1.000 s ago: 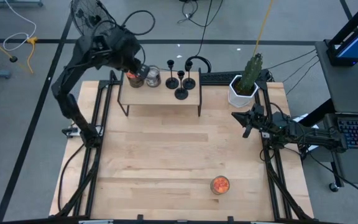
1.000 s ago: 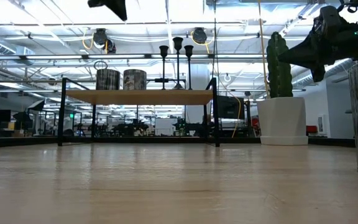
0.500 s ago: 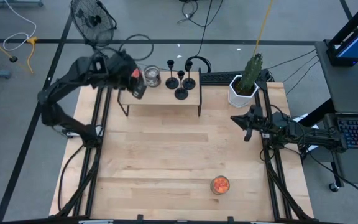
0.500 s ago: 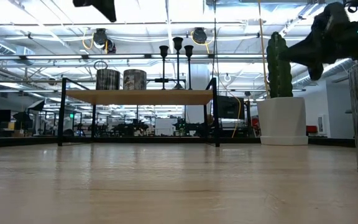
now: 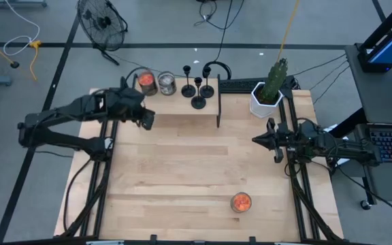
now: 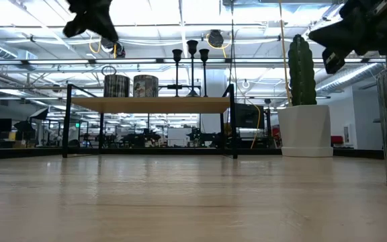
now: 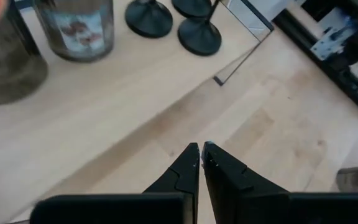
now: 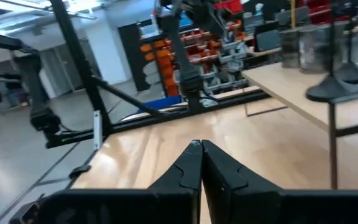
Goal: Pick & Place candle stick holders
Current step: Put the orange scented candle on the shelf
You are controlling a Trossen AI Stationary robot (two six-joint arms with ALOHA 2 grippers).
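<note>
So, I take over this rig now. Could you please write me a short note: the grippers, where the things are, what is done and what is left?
Left gripper: shut, empty, above the front-left corner of the shelf.
Right gripper: shut, empty, waiting at the table's right edge by the cactus pot.
Candle stick holders: all three stand upright together at the shelf's right end, beside the silver can and an orange-filled jar.
Done: no holder picked.
Left: pick and place all three.

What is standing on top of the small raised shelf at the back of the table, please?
On the shelf stand three black candle stick holders, an orange-filled jar and a second jar. The left arm covers the shelf's left front corner.
</note>
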